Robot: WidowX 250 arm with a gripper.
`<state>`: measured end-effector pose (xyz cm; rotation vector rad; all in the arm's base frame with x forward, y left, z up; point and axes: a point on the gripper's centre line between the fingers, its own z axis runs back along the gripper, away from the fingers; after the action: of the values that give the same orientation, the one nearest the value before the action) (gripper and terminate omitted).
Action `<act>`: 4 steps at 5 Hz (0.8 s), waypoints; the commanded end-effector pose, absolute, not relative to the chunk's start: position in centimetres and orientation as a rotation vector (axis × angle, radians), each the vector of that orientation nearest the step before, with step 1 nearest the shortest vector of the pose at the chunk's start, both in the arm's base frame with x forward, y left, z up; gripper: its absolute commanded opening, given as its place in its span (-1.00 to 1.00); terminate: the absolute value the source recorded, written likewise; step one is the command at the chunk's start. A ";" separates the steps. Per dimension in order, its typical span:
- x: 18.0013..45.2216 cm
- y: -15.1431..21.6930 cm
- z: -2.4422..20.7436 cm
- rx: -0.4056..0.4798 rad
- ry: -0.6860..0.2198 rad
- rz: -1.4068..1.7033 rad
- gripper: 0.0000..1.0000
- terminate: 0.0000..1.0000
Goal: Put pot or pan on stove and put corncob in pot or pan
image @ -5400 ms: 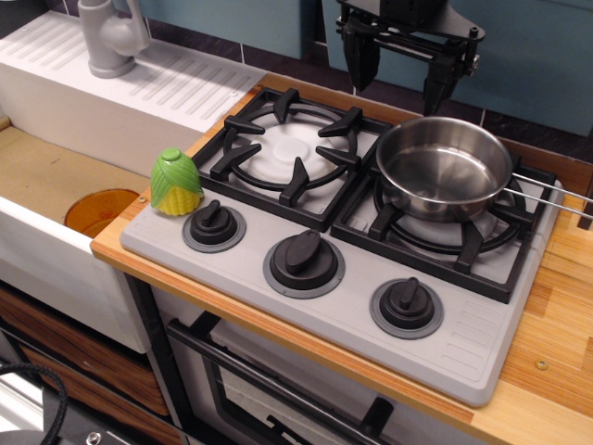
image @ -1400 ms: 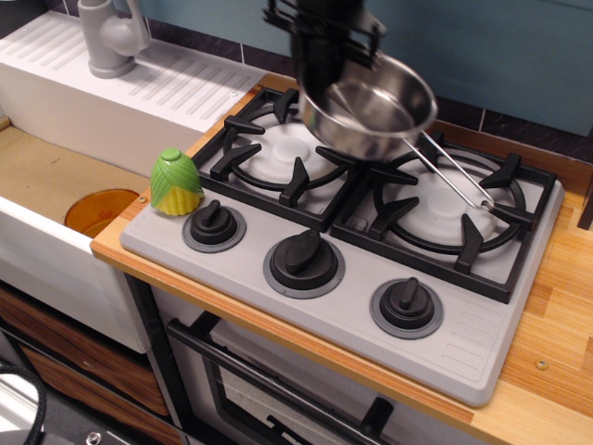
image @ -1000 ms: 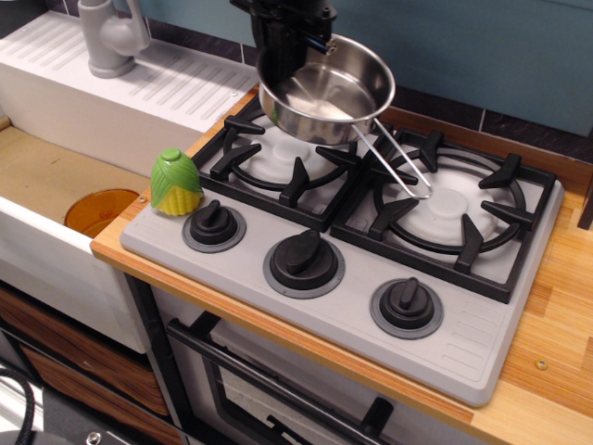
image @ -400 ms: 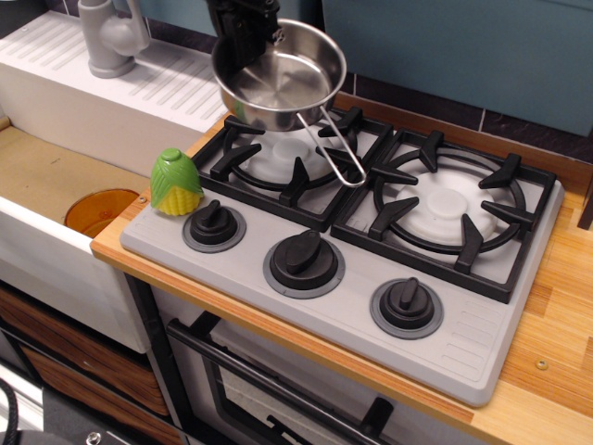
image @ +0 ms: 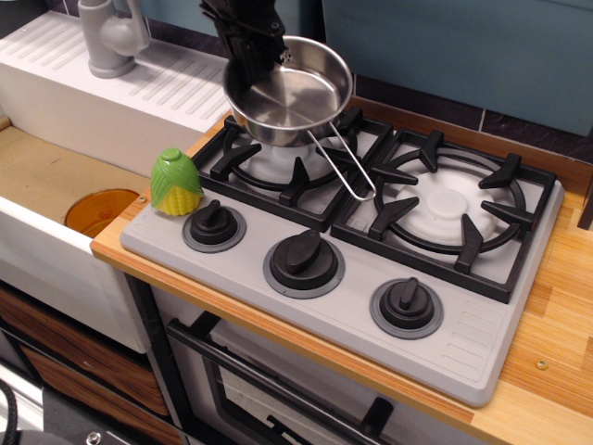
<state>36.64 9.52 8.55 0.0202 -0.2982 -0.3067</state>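
Note:
My gripper point(image: 248, 57) is shut on the far left rim of the shiny steel pan point(image: 295, 93) and holds it tilted above the left burner of the grey stove point(image: 357, 278). The pan's wire-loop handle point(image: 343, 167) hangs down toward the middle of the stove. The corncob point(image: 176, 183), yellow with green husk, stands on the stove's front left corner, beside the left knob point(image: 214, 223). It is apart from the gripper, below and to the left of it.
A white sink unit with a grey faucet point(image: 109, 35) lies at the left, with an orange disc point(image: 100, 211) in the basin. The right burner point(image: 450, 206) is bare. Wooden counter point(image: 556, 306) runs along the right. A blue wall stands behind.
The pan has been lifted off the right burner and carried left, to above the left burner. In the last moment it has dropped a little and shifted slightly right. The corncob has not moved.

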 end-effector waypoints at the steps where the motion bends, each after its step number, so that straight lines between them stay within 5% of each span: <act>1: 37.4 9.3 10.0 0.034 -0.347 -0.324 -1.00 -1.00; 2: 37.3 9.2 10.1 0.041 -0.352 -0.330 1.00 -1.00; 4: 36.8 8.6 10.4 0.030 -0.341 -0.325 1.00 -1.00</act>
<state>36.03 8.56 7.71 -0.0030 -0.2728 -0.3170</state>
